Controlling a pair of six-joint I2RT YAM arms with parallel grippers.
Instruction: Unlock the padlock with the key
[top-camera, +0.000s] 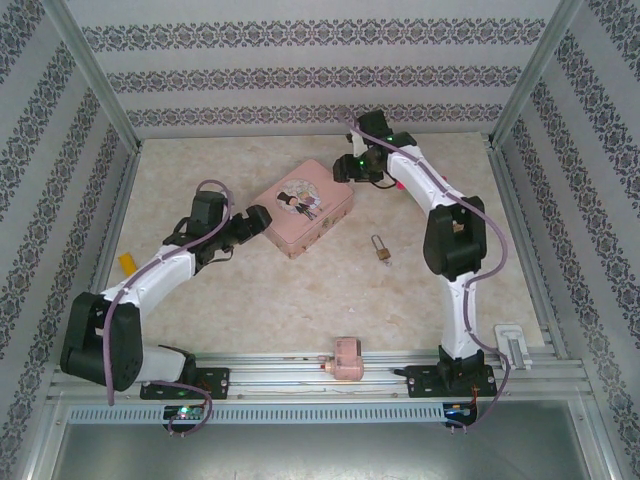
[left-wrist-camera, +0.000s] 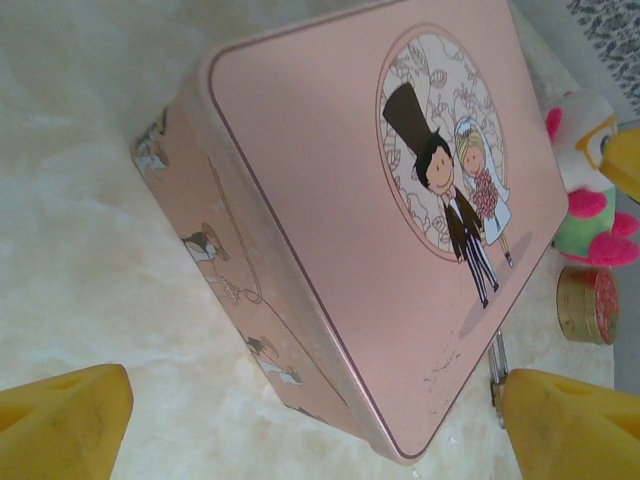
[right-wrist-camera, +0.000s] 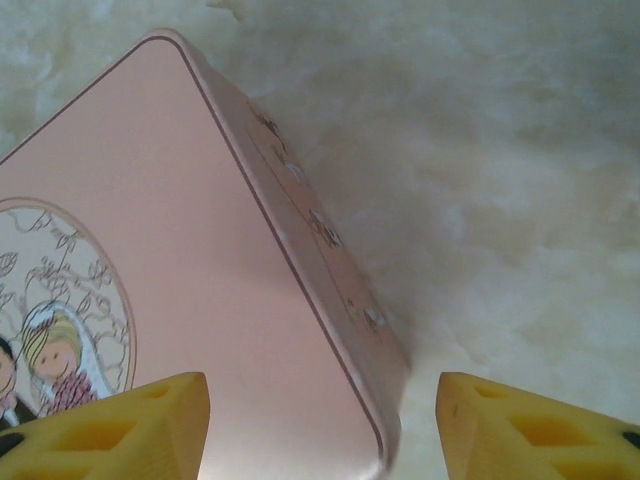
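The small brass padlock (top-camera: 381, 250) lies on the table, right of the pink tin (top-camera: 300, 208). Its thin silver shackle (left-wrist-camera: 495, 362) peeks out beside my left gripper's right finger. My left gripper (top-camera: 256, 222) (left-wrist-camera: 320, 440) is open wide at the tin's left side. The tin's near corner (left-wrist-camera: 400, 440) sits between its yellow fingers (left-wrist-camera: 65, 420), untouched. My right gripper (top-camera: 350, 166) (right-wrist-camera: 322, 430) hovers open over the tin's far right corner (right-wrist-camera: 385, 400), one finger above the lid and one above the table. The key is out of view.
A yellow block (top-camera: 126, 262) lies near the left wall. A pink blocky object (top-camera: 347, 358) sits on the front rail, and a white piece (top-camera: 512, 345) at the right. Beyond the tin are a pink-and-green plush (left-wrist-camera: 585, 200) and a round brass-rimmed object (left-wrist-camera: 588, 303).
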